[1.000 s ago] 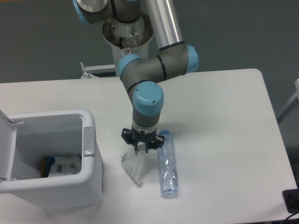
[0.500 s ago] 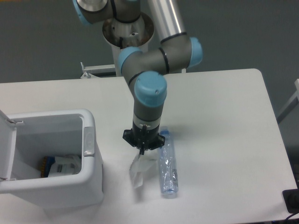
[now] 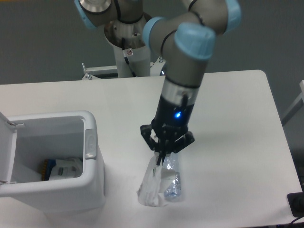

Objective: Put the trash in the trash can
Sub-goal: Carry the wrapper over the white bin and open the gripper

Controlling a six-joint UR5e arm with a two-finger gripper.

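**Ana:** Trash first: what is showing in the fixed camera view?

**Ben:** A clear-white plastic wrapper (image 3: 153, 186) is hanging crumpled and long, its top pinched under the gripper (image 3: 162, 158) and its lower end dangling close to the table (image 3: 228, 118); whether it is touching the surface, I cannot tell. Right of the trash can (image 3: 90, 161), just behind the wrapper, a crushed clear bottle (image 3: 174, 176) is lying on the table with its blue cap end away from the camera.

**Ana:** And the gripper itself?

**Ben:** Its dark fingers are pointing down and are drawn almost together, clamping the wrapper's upper edge between them. A blue light is glowing on the wrist above. It is hovering over the bottle's far end, to the right of the trash can and apart from it.

**Ana:** How is the trash can looking?

**Ben:** It is sitting at the table's left side, white and boxy with a thick rounded rim, its lid (image 3: 7, 152) swung open to the left. Inside it some packaging (image 3: 64, 167) is lying at the bottom, white with a bit of blue and yellow.
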